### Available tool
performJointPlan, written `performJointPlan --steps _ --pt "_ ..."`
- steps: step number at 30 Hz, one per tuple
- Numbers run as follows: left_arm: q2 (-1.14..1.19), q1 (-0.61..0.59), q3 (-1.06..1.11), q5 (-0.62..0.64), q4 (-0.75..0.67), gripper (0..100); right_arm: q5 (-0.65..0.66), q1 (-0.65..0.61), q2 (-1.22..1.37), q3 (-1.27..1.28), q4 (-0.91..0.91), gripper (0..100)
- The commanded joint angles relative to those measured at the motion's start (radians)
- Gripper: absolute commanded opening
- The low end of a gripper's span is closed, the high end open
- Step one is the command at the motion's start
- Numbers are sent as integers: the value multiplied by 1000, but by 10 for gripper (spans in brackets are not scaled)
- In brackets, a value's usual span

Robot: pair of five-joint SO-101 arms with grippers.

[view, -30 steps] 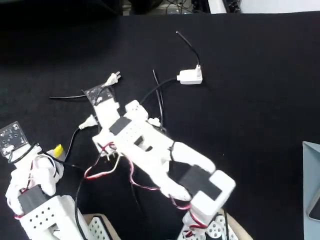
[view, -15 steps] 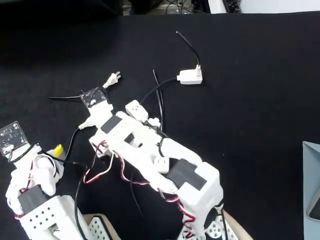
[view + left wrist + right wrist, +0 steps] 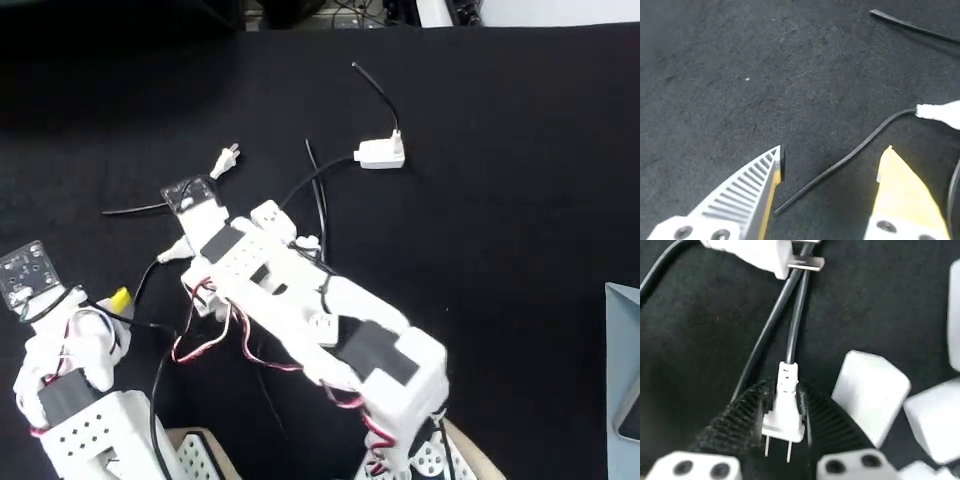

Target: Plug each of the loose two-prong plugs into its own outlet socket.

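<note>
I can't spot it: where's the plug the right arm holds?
In the right wrist view, the white two-prong plug sits clamped in the right pincer, its black cord running toward a second white plug on the table.

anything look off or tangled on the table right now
Nothing spilled or broken. The right gripper holds a white plug with its prongs pointing back toward the wrist and its cord leading away, which looks backwards for plugging in. That cord runs under the prongs of a second loose plug.
</note>
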Motion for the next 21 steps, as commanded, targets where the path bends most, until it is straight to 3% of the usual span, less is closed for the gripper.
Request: performJointPlan --steps 1,7,11,17,21 --pt "-9 31 -33 5 -6 304 49 55 -186 -30 66 12" --pt "-9 33 -31 3 -6 304 127 193 -447 12 169 12" --pt "-9 33 -31 3 -6 304 236 351 -596 125 192 12" --pt "-9 35 -30 3 -6 305 413 609 -737 384 83 12" --pt "-9 35 -30 3 -6 306 440 634 -792 529 -12 12"
